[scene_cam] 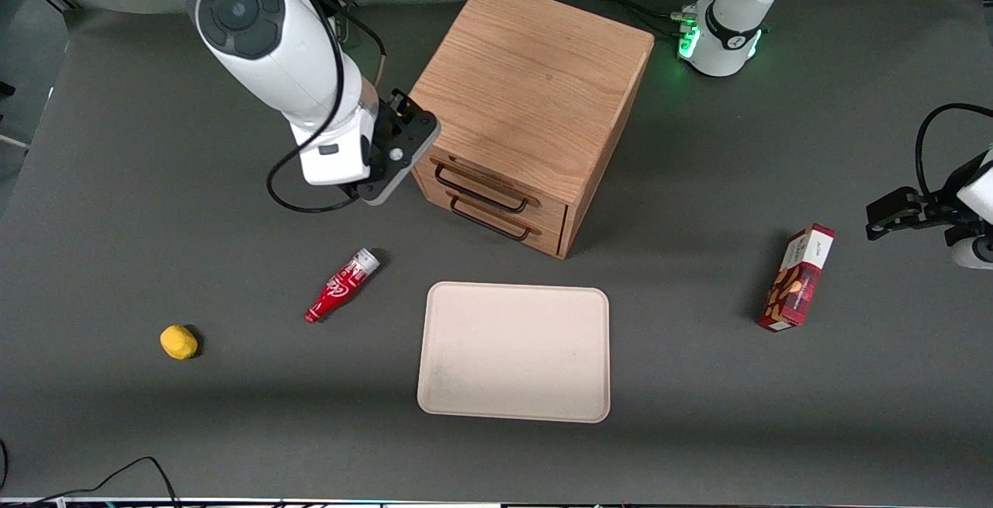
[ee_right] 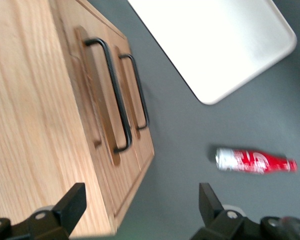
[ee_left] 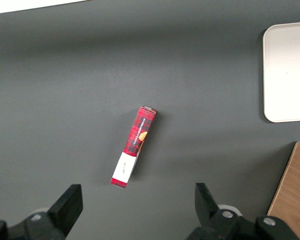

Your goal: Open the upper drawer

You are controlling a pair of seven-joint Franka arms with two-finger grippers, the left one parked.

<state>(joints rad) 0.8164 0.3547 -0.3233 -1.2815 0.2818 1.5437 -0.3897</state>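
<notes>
The wooden cabinet (scene_cam: 527, 81) stands in the middle of the table, with both drawers shut. The upper drawer (scene_cam: 500, 180) is the topmost one, with a long black wire handle (scene_cam: 481, 188). The lower drawer's handle (scene_cam: 490, 221) sits just under it. My right gripper (scene_cam: 407, 136) hovers beside the cabinet's front corner, at the end of the upper drawer toward the working arm's end of the table. In the right wrist view the gripper (ee_right: 141, 205) is open and empty. One finger (ee_right: 72, 202) is over the cabinet's edge. The upper handle (ee_right: 117, 95) and the lower handle (ee_right: 140, 90) lie ahead of it.
A beige tray (scene_cam: 513, 351) lies in front of the cabinet, nearer the front camera. A red bottle (scene_cam: 341, 285) lies on the table below the gripper, and a yellow object (scene_cam: 178, 341) is farther toward the working arm's end. A red box (scene_cam: 797, 278) lies toward the parked arm's end.
</notes>
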